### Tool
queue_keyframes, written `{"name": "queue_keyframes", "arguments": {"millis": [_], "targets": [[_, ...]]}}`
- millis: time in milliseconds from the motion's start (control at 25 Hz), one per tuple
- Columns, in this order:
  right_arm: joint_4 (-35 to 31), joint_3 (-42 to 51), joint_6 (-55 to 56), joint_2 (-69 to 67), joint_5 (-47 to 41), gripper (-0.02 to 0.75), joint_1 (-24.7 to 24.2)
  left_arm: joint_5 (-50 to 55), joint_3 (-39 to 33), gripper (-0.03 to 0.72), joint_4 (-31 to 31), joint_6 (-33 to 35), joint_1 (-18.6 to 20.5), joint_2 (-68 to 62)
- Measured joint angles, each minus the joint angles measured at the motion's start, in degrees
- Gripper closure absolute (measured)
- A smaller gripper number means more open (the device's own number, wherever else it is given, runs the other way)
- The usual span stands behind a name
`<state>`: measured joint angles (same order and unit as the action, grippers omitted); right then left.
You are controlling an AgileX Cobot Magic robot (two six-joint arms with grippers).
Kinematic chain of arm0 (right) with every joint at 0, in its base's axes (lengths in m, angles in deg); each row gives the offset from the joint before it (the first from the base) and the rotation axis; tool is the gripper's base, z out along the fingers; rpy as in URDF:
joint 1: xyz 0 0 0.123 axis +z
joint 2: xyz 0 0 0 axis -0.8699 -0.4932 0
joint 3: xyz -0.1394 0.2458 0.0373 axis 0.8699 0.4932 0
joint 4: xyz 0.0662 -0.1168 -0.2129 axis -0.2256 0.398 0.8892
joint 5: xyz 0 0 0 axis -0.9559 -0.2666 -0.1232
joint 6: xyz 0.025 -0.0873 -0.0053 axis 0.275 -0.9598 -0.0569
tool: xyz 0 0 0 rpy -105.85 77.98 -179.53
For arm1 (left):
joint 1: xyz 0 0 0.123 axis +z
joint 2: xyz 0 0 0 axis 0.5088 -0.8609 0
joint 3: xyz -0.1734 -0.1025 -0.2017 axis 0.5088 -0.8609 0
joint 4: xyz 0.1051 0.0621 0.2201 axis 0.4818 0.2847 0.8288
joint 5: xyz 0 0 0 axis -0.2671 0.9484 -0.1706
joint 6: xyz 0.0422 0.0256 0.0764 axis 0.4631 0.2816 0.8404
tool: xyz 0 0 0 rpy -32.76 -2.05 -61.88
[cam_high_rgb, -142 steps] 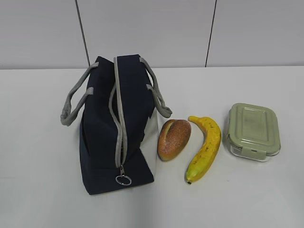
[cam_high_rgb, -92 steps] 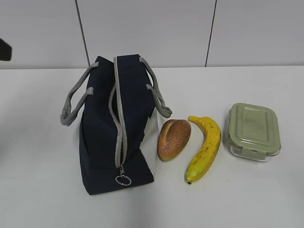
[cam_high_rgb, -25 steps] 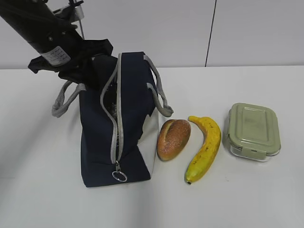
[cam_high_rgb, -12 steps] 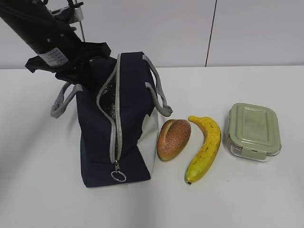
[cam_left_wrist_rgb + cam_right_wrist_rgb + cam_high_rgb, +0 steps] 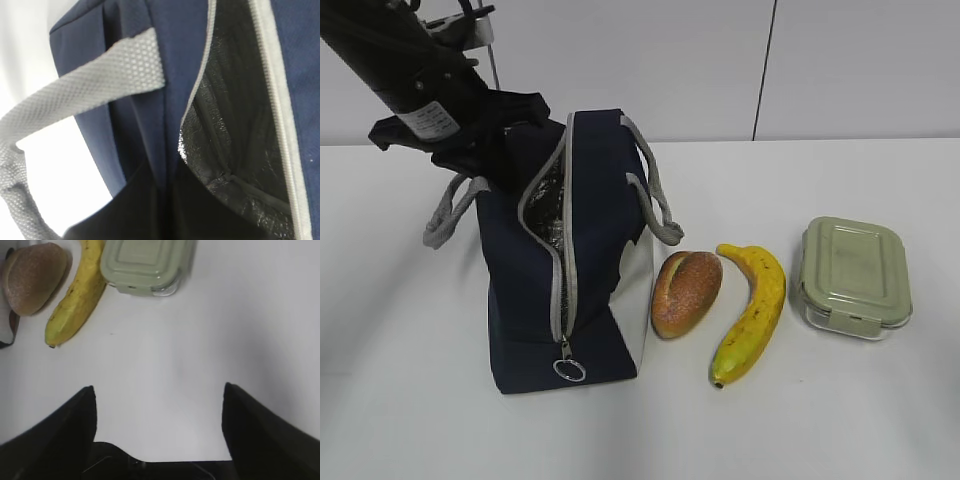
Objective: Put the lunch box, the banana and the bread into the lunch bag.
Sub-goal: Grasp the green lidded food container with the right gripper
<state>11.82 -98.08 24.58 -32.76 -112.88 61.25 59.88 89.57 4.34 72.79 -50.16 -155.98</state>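
The white table (image 5: 840, 420) holds everything. The navy lunch bag (image 5: 590, 300) stands at its left side with the zipper parted and silvery lining (image 5: 235, 135) showing inside. The left gripper (image 5: 505, 160) is clamped tight on the bag's left fabric edge near the grey handle (image 5: 445, 215), holding the mouth apart. To the right of the bag lie the lunch box (image 5: 853, 277) farthest out, the banana (image 5: 752, 310) in between, and the bread (image 5: 685, 292) just beside the bag's white panel. The right gripper (image 5: 157, 405) hangs over bare table with its jaws spread wide, holding nothing.
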Motion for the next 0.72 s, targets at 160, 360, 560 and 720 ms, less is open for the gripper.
{"name": "queue_keyframes", "arguments": {"millis": [160,360,560,720], "targets": [[-5.35,0.00,-4.09,-10.47,6.63,0.161,0.00,0.02,0.00,0.690,0.05,0.00,0.00,0.00],[-11.51,-0.41,-11.64,-23.08,13.96,0.161,0.00,0.02,0.04,0.689,0.05,0.00,0.00,0.00],[-17.97,-4.43,-19.16,-33.66,17.02,0.161,-0.20,0.06,0.04,0.690,0.05,0.00,0.00,0.00],[-23.22,-8.23,-24.49,-39.45,17.39,0.161,-3.61,0.06,0.04,0.690,0.05,0.00,0.00,0.00]]}}
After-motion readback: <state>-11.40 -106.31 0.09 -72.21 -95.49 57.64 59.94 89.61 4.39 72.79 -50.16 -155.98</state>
